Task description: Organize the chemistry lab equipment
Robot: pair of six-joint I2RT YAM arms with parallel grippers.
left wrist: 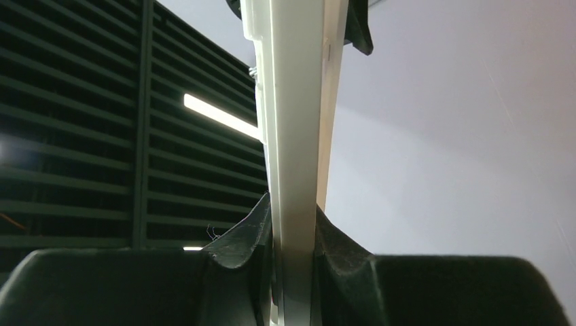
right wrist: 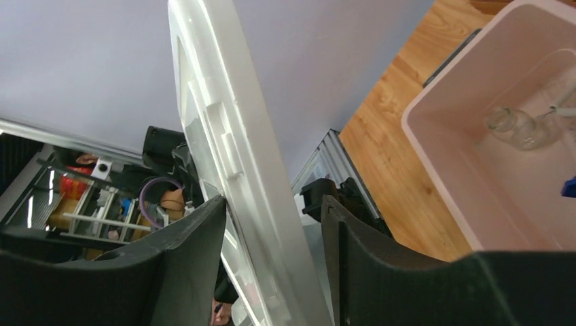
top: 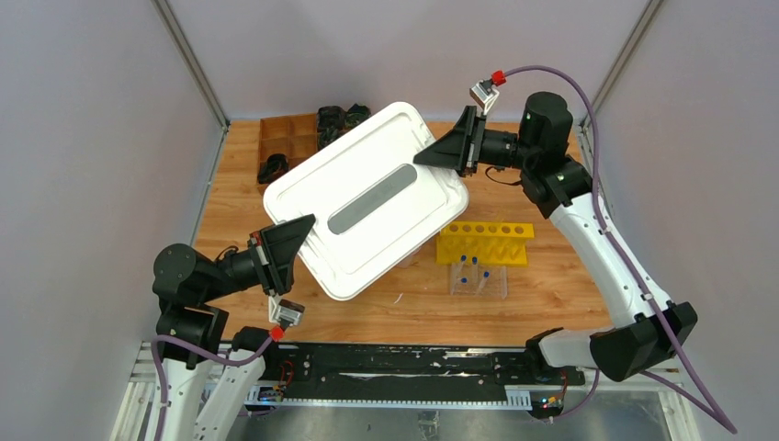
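My left gripper (top: 301,228) is shut on the near left edge of the large white lid (top: 367,207), and my right gripper (top: 430,156) is closing on its far right corner. The lid hangs tilted above the table. In the left wrist view both fingers press the lid (left wrist: 295,136). In the right wrist view the lid (right wrist: 231,136) runs slanted between my fingers (right wrist: 183,244). Below it the open pink bin (right wrist: 435,156) holds a small clear beaker (right wrist: 506,122). The yellow tube rack (top: 484,243) and the clear tray (top: 478,280) with blue-capped tubes sit to the right.
A brown compartment box (top: 285,142) with dark items stands at the back left, partly under the lid. Metal posts and grey walls close in the table on both sides. The black rail (top: 404,372) runs along the near edge.
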